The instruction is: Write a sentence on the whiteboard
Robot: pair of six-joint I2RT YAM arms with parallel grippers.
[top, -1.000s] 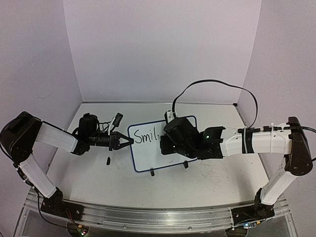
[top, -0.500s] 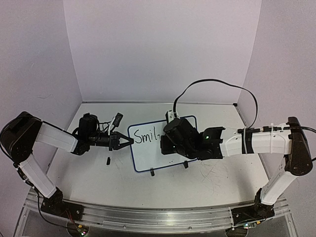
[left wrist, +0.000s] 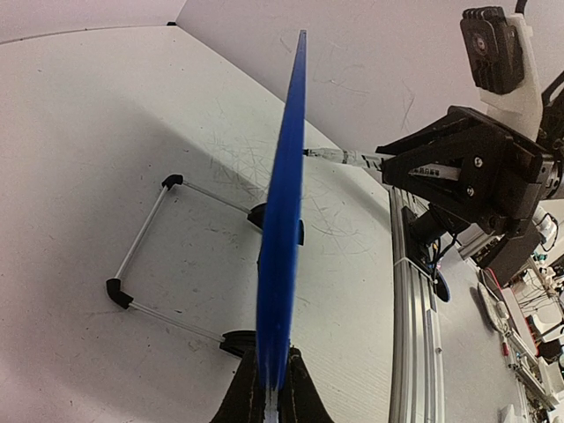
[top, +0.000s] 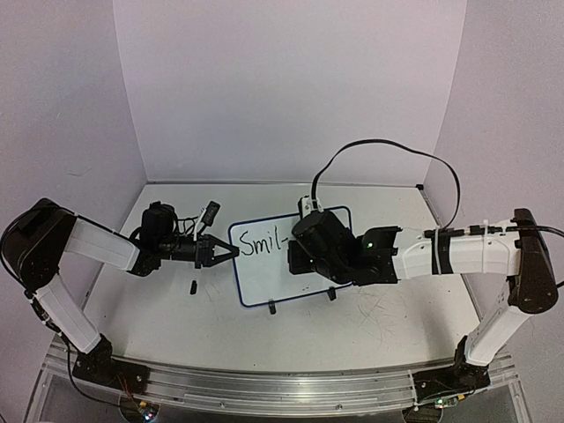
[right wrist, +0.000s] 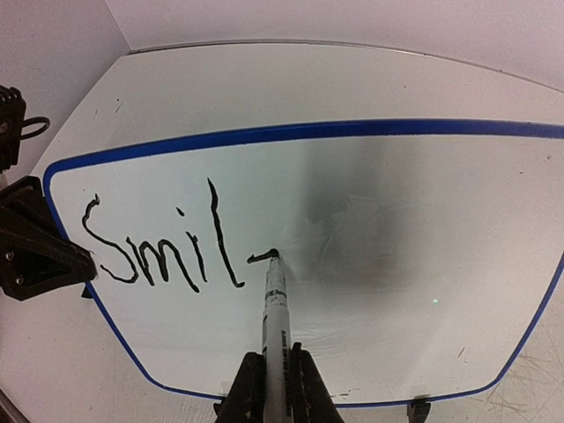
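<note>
White tabletop (top: 379,322), left jaws pinching whiteboard (top: 264,278), right jaws gripping marker (right wrist: 276,322) hidden from overhead

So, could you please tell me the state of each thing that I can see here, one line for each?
whiteboard, propped up on its wire stand, left rim clamped.
sentence, unfinished: reads "Smil" plus a short dash.
marker, uncapped, tip touching the board just after the "l".
left claw, shut on the whiteboard's rim.
right claw, shut on the marker.

Top view looks down; both wrist views (close) share the whiteboard (right wrist: 397,264).
</note>
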